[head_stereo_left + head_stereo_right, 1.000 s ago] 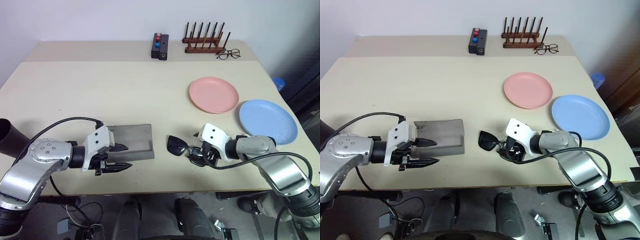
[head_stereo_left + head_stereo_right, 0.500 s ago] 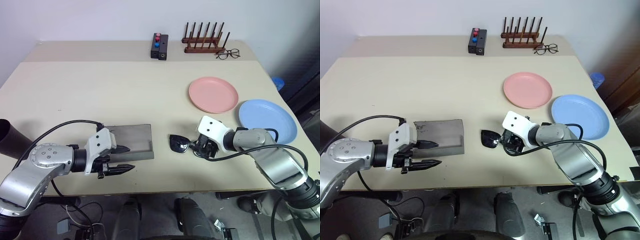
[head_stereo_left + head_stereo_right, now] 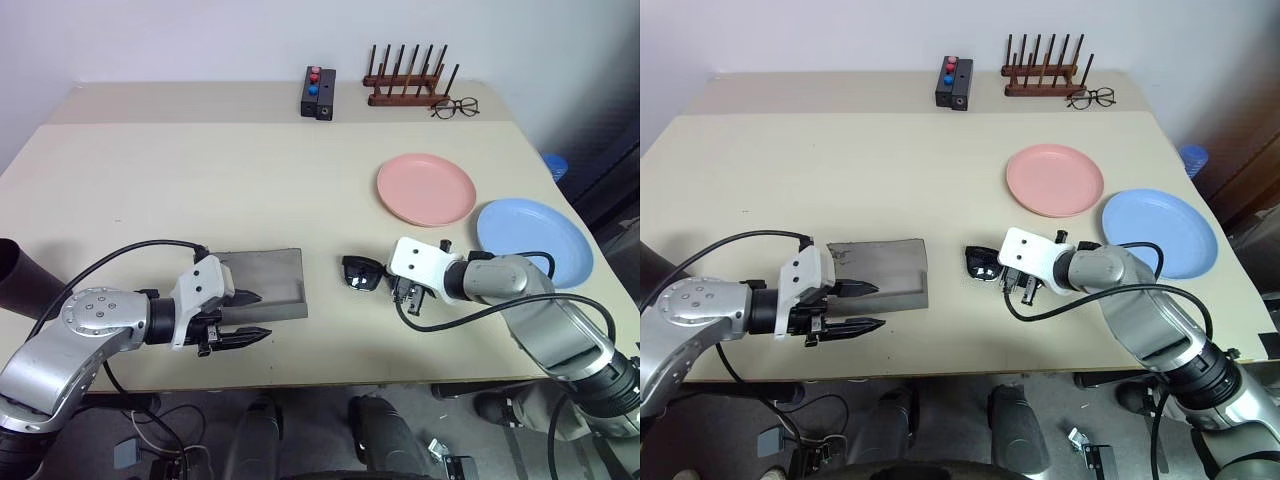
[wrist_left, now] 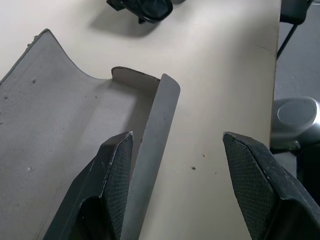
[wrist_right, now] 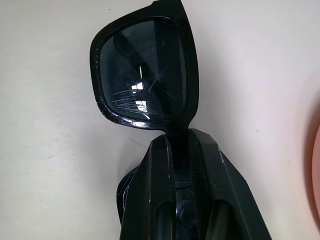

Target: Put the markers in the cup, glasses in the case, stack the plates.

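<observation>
Right wrist view: the right gripper [image 5: 179, 150] has its two black fingers pressed together over the bridge of the glasses [image 5: 145, 75], pinching the frame, with one dark lens clear beyond the fingertips. In the left eye view the same glasses [image 3: 362, 273] sit on the table [image 3: 200, 180] just left of that gripper's white housing, near the front edge and to the right of the case [image 3: 263, 283].

The left gripper [image 3: 245, 318] hangs at the near edge of the grey case with its fingers spread; in the left wrist view one finger [image 4: 116, 170] lies over the case's open tray and the other finger stands well apart over bare table, with the case's raised near rim between them. The case lies open and flat.

Farther back on the right, the light blue plate [image 3: 534, 241] sits near the table's right edge and the salmon pink plate [image 3: 427, 189] lies just beyond and left of it; the two are side by side, not stacked.

At the far edge stand a small black box with red and blue buttons [image 3: 320, 92], a wooden peg rack [image 3: 410, 80], and thin wire-rimmed spectacles [image 3: 456, 107] beside the rack.
</observation>
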Robot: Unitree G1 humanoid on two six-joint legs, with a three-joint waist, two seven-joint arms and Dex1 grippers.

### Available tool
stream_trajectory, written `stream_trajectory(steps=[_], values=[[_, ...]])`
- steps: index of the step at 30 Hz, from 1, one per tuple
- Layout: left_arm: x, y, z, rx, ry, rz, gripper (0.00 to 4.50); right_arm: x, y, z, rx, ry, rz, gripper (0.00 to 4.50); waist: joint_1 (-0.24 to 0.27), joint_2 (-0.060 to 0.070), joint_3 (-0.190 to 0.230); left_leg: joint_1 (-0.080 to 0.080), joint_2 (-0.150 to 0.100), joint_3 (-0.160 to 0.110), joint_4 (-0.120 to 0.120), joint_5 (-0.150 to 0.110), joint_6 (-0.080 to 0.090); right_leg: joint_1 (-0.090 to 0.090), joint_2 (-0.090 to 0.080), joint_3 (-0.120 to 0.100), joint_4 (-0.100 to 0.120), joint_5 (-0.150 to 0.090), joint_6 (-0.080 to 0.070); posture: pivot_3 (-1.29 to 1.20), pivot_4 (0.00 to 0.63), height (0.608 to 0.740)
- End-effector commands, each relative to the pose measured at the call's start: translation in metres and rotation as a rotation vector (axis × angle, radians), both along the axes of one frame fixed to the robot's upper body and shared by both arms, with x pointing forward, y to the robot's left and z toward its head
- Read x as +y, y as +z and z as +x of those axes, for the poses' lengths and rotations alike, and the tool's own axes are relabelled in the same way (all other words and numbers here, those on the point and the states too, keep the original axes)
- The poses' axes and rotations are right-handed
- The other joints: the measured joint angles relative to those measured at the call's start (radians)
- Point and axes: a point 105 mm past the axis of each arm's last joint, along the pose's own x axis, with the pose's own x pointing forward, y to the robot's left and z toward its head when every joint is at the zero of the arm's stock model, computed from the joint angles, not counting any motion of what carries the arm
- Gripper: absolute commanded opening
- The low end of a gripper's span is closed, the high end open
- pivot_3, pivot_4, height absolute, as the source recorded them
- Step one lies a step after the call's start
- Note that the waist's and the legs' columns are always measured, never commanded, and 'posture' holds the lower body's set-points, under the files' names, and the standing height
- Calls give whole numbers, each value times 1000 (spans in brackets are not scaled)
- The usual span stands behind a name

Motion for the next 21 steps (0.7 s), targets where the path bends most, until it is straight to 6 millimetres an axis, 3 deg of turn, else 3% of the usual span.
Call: stream_trajectory(steps=[1, 9, 11, 16, 21], values=[[-5, 8, -2, -42, -17, -9, 2942, 4, 8, 1, -42, 29, 0, 23, 0, 0, 0, 0, 0, 0, 0, 0, 0, 0, 0, 0, 0, 0, 0, 0, 150, 738], [34, 17, 16, -129, 185, -20, 2942, 42, 47, -6, -64, 184, 159, 23, -2, 0, 0, 0, 0, 0, -1, 0, 0, -1, 0, 0, 0, 0, 0, 0, 150, 738], [43, 36, 21, -166, 246, -111, 2942, 64, 57, -8, -58, 239, 230, 23, -2, 0, 0, 0, 0, 0, -1, 0, 0, -1, 0, 0, 0, 0, 0, 0, 150, 738], [55, 65, 22, -203, 277, -185, 2942, 98, 62, -9, -46, 327, 263, 23, 0, 0, 0, 0, 0, 0, -1, 0, 0, 0, 0, 0, 0, 0, 0, 0, 150, 738], [75, 67, 14, -182, 272, -66, 2942, 136, 70, -10, -3, 411, 334, 23, -8, 1, 0, 0, 1, 0, -2, 0, 0, -2, 1, 0, 1, 0, 0, 0, 150, 738]])
